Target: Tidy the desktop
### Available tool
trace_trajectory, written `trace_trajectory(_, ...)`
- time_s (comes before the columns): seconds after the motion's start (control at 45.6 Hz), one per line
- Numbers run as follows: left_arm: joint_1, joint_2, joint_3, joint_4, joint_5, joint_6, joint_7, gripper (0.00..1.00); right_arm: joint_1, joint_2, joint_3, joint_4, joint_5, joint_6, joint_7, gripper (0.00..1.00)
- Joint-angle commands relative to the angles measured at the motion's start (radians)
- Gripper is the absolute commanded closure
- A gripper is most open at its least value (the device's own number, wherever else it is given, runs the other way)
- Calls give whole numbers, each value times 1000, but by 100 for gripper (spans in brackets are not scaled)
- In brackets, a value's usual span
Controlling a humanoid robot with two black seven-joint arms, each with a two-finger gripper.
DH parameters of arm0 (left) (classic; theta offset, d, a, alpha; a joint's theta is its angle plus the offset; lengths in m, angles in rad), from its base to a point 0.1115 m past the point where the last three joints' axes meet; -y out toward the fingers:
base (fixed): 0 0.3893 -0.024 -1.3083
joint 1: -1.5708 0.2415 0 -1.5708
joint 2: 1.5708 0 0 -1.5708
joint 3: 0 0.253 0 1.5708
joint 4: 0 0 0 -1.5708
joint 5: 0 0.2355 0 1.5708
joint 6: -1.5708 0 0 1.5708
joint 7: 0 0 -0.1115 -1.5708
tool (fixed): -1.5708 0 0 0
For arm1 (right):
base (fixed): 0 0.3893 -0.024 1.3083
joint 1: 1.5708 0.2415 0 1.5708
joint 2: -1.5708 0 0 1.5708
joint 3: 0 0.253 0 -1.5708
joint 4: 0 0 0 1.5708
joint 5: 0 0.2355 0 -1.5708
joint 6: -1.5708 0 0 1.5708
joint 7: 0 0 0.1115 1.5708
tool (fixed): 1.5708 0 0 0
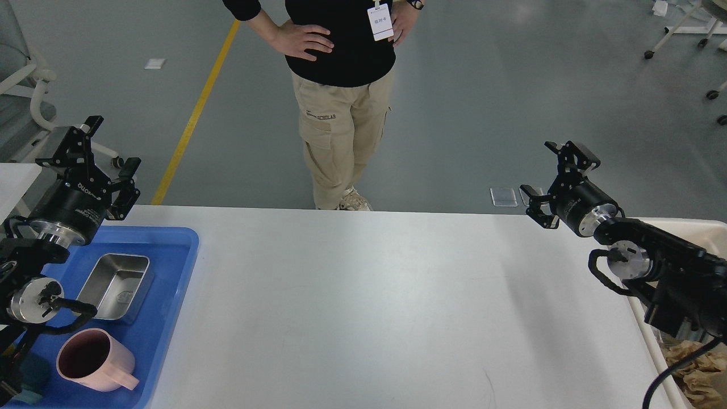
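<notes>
Desktop [363, 301]: a large white worktop with rounded far corners and a smooth, faintly glossy surface, filling the lower half of the head view from the 9 o'clock edge to the 3 o'clock edge. Its central expanse is bare, showing only soft reflections and a faint scuff near 5 o'clock.

At 8 o'clock a blue plastic tray [176, 272] with a raised rim and rounded corners rests on the worktop. In it lies a rectangular stainless-steel container [115, 284], brushed and reflective, open side up. Nearer the viewer on the same tray stands a matte pink mug [93, 360] with a dark interior and a flat handle pointing toward 4 o'clock. Container and mug are apart.

At 4 o'clock, just beside the worktop's edge, a cream-coloured bin [653, 335] holds crumpled brown paper [696, 369].

Left gripper [109, 160]: black, at 10 o'clock, raised above the tray's far corner; fingers spread apart, holding nothing.

Right gripper [558, 176]: black, at 2 o'clock, raised over the worktop's far right corner; fingers spread apart, holding nothing.

At 12 o'clock, beyond the far edge, a person [341, 85] in a black top and beige cargo trousers stands on the grey floor [511, 102], hands on hips. A yellow floor line [193, 119] runs toward 11 o'clock.
</notes>
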Motion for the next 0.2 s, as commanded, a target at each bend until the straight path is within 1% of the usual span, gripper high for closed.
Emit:
trace_trajectory(0.0,-15,-2,8,12,-34,2,8,3,-2,-27,0,36,-1,-2,7,0)
trace_trajectory(0.11,-15,-3,15,12,-38,6,28,3,-2,-36,5,44,0,-5,13,0)
trace_trajectory(0.175,-15,-3,15,13,-38,5,26,4,-2,-36,8,44,2,-11,18,0)
